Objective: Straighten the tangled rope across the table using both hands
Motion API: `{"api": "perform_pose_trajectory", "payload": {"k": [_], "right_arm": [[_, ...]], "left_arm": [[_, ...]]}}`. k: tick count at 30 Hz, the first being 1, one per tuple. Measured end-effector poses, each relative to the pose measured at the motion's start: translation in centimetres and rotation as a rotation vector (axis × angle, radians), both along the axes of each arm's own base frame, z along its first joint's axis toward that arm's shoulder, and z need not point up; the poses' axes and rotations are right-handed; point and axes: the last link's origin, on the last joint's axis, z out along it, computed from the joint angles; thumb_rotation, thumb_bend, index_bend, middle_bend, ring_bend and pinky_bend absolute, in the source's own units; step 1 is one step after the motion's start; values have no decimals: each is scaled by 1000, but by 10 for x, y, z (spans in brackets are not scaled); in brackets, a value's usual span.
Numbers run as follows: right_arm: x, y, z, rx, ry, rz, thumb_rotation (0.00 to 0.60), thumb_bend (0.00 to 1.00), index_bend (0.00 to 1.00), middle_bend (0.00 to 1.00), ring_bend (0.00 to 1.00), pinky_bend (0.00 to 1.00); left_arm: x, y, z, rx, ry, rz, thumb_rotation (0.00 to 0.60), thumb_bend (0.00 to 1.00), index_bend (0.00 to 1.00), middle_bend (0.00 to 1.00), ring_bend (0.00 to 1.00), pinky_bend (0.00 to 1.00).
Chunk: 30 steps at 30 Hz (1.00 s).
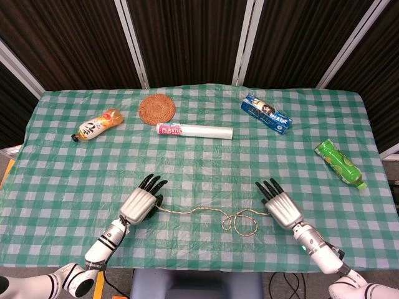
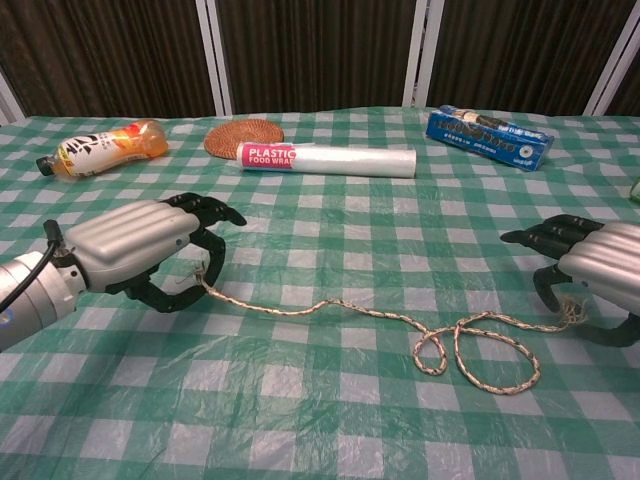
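Chest view: looped rope (image 2: 470,345) between robot hands

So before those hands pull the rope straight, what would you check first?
1. Left hand holds its end of the speckled beige rope: ok, pinched.
2. Right hand holds the other end: ok, frayed tip sits between its fingers.
3. Rope already straight: not ok, loops lie near the right hand.
4. Loops tied into a real knot: cannot tell.
5. Rope free of other things: ok, the clear plastic-wrap roll lies apart.
6. Space on the green checked tablecloth outward of both hands: ok.
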Motion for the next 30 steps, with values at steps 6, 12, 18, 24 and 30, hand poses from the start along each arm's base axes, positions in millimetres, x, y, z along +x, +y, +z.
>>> {"api": "perform_pose_trajectory", "payload": {"k": [6, 12, 18, 24, 30], "right_arm": [[-2, -2, -1, -3, 0, -10, 600, 471, 663, 0, 0, 0], [-5, -3, -3, -2, 15, -18, 600, 473, 685, 0, 0, 0], [-6, -3, -4, -6, 20, -19, 600, 510, 731, 23, 0, 0], [-6, -3, -3, -13, 11, -22, 600, 590, 781, 55, 0, 0], [-6, -3, 5, -33, -6, -22, 600, 612, 793, 64, 0, 0]], "left_arm": [[-1, 1, 0, -1, 4, 2, 600, 476, 633, 105, 0, 49], [-1, 3, 0, 3, 9, 4, 600, 478, 632, 105, 0, 49], [-2, 4, 3, 10, 7, 8, 600, 477, 631, 104, 0, 49], [-4, 6, 6, 16, 9, 14, 600, 479, 631, 104, 0, 48], [-8, 7, 10, 26, 15, 17, 600, 478, 632, 105, 0, 49]]}}
